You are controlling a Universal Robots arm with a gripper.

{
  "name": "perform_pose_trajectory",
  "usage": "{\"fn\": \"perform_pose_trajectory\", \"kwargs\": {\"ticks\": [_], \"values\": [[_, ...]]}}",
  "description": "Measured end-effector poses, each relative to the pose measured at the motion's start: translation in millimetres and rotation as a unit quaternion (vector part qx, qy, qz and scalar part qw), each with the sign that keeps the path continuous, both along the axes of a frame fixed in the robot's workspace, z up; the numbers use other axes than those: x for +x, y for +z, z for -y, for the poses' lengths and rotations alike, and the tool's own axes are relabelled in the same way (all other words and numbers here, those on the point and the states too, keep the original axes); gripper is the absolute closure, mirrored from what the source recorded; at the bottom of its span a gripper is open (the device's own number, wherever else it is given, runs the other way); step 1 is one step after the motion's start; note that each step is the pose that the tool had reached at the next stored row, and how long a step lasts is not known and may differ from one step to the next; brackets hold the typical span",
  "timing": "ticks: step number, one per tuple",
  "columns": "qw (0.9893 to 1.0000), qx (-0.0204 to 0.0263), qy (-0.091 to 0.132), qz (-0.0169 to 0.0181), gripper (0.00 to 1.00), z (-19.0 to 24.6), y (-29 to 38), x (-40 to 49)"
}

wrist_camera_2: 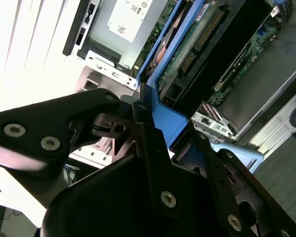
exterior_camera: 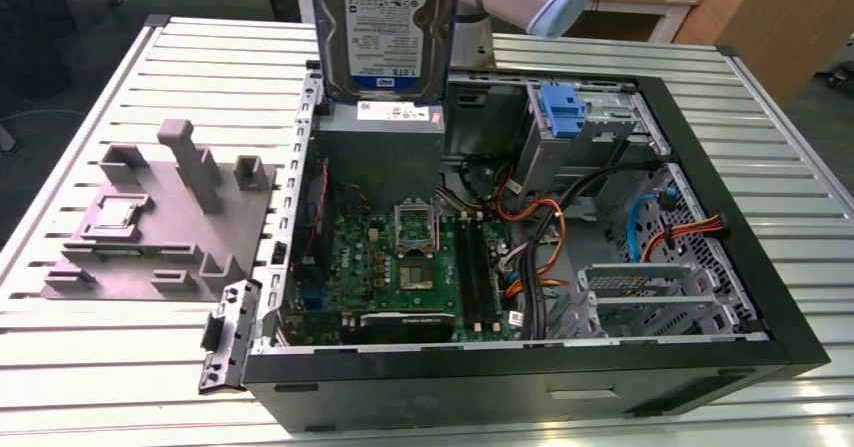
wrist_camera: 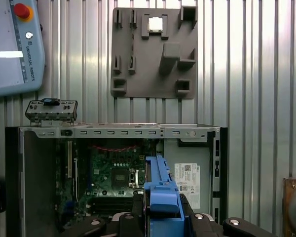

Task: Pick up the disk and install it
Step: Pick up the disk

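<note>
Disk (exterior_camera: 380, 32) is off the table and in the air. In the exterior view it hangs upright with its label toward the camera, above the power supply (exterior_camera: 380, 117) end of the open case (exterior_camera: 534, 377). Gripper (wrist_camera_2: 155, 123) is closed on the disk: in the second wrist view I see its black fingers (wrist_camera_2: 113, 101) pressed against the blue side rail from both sides. In the first wrist view the same rail stands edge-on between the finger mounts, over the case interior. The case lies on its side on the slatted table (exterior_camera: 120, 367), side panel off, motherboard (exterior_camera: 400, 267) exposed. Inside it, toward the exterior view's right, a bare blue bracket (exterior_camera: 561, 107) sits in a bay beside the power supply, and a metal drive cage (exterior_camera: 641, 292) sits nearer the camera. I cannot tell which bay the disk is lined up with. A grey fixture plate (exterior_camera: 160, 217) lies on the table just beside the case, on the exterior view's left. In the first wrist view a teach pendant (wrist_camera: 15, 44) lies on the table, apart from both case and plate.
</note>
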State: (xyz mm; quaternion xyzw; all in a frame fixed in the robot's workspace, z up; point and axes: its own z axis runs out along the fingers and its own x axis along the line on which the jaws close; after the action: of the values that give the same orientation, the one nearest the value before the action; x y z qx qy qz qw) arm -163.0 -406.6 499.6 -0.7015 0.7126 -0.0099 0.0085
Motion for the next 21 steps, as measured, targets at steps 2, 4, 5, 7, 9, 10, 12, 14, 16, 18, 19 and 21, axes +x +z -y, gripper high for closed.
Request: {"fn": "perform_pose_trajectory", "kwargs": {"ticks": [2, 4, 5, 7, 9, 10, 12, 14, 16, 18, 19, 21], "values": [[1.0000, 0.0000, 0.000, 0.0000, 0.63, 0.0, 0.0, 5.4], [1.0000, 0.0000, 0.000, 0.0000, 0.63, 0.0, -0.1, 11.0], [1.0000, 0.0000, 0.000, 0.0000, 0.63, 0.0, -0.2, 13.7], [1.0000, 0.0000, 0.000, 0.0000, 0.63, 0.0, -0.3, 18.5], [1.0000, 0.0000, 0.000, 0.0000, 0.63, 0.0, -0.5, 22.9], [1.0000, 0.0000, 0.000, 0.0000, 0.63, 0.0, -0.6, 25.1], [1.0000, 0.0000, 0.000, 0.0000, 0.63, 0.0, -1.0, 30.2], [1.0000, 0.0000, 0.000, 0.0000, 0.63, 0.0, -1.4, 35.3], [1.0000, 0.0000, 0.000, 0.0000, 0.63, 0.3, -1.8, 37.3], [1.0000, -0.0001, 0.000, 0.0000, 0.63, 1.2, -2.4, 38.6], [1.0000, -0.0001, 0.000, -0.0001, 0.63, 2.0, -2.7, 39.0], [1.0000, 0.0000, 0.000, 0.0000, 0.63, 4.6, -3.5, 39.2]]}}
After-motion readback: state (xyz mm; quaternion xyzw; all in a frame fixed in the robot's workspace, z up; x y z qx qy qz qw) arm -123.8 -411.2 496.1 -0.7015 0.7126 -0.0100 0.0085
